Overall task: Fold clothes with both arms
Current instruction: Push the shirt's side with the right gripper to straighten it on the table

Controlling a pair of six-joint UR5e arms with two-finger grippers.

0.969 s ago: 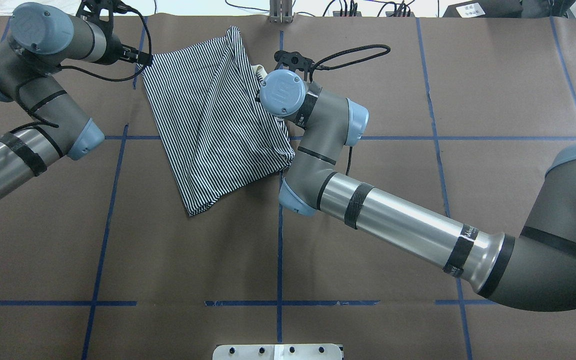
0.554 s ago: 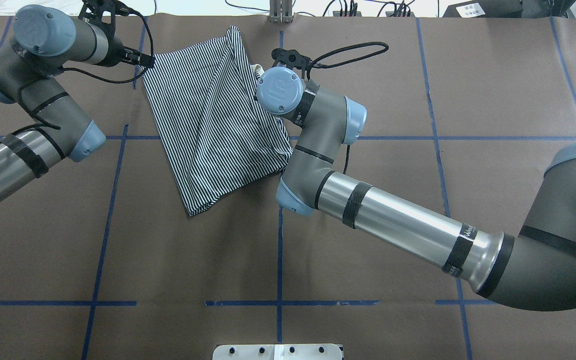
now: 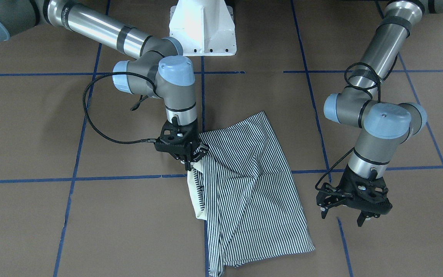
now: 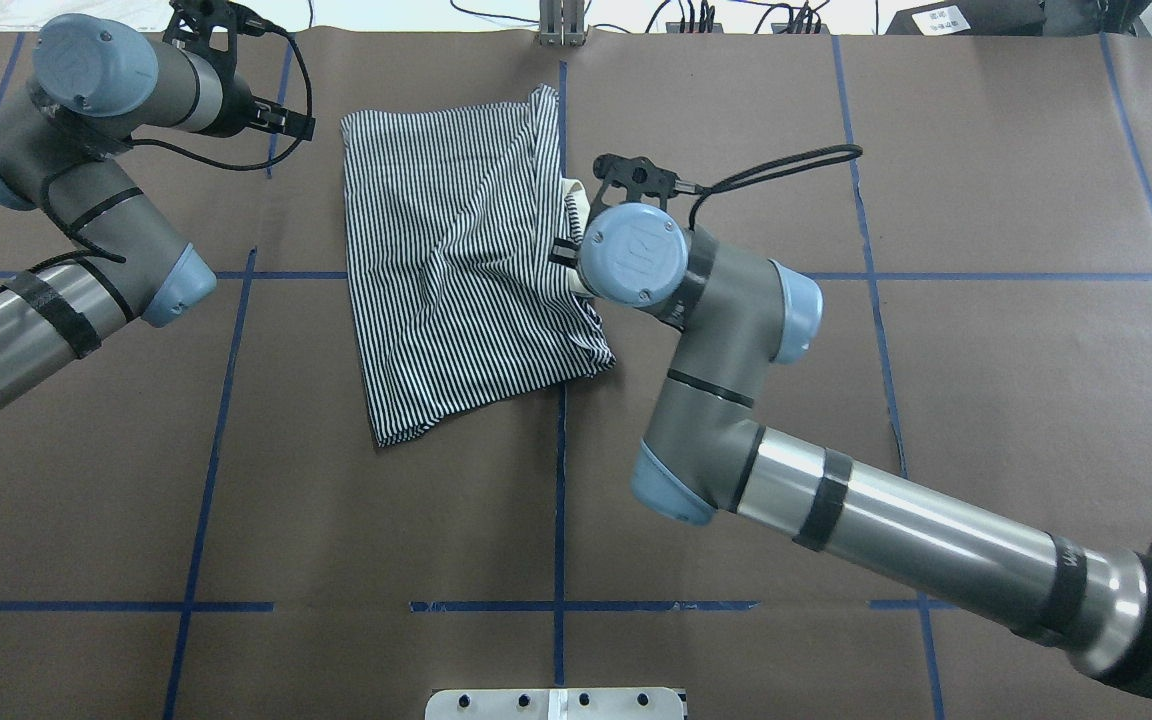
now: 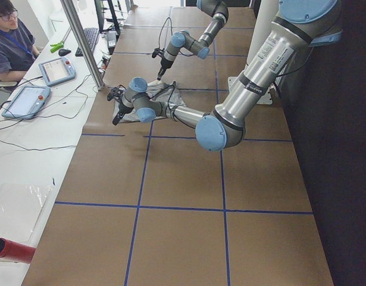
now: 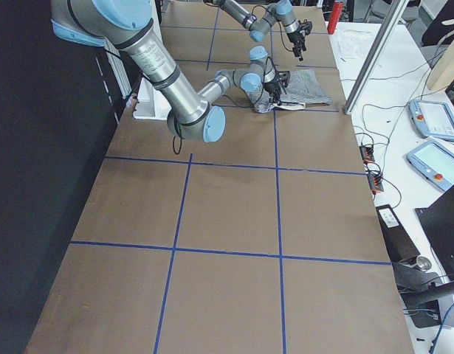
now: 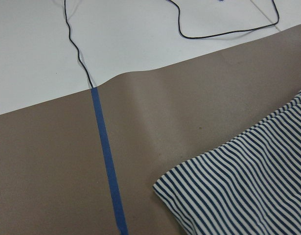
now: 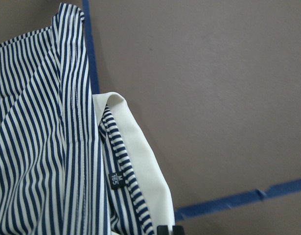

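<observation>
A robotics lab: blue tape grids the brown paper under the left gripper. Beyond it, teach pendants and cables lie on a white bench beside a seated person.

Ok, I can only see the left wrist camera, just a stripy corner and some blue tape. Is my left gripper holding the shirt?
Observer: No. The left gripper is open, off to one side of the shirt, not touching it.
Operator: So who has it?
Observer: The right gripper is shut on it, right beside the cream collar.
Operator: Can you see what size it is?
Observer: The neck tag in the right wrist view says M.
</observation>
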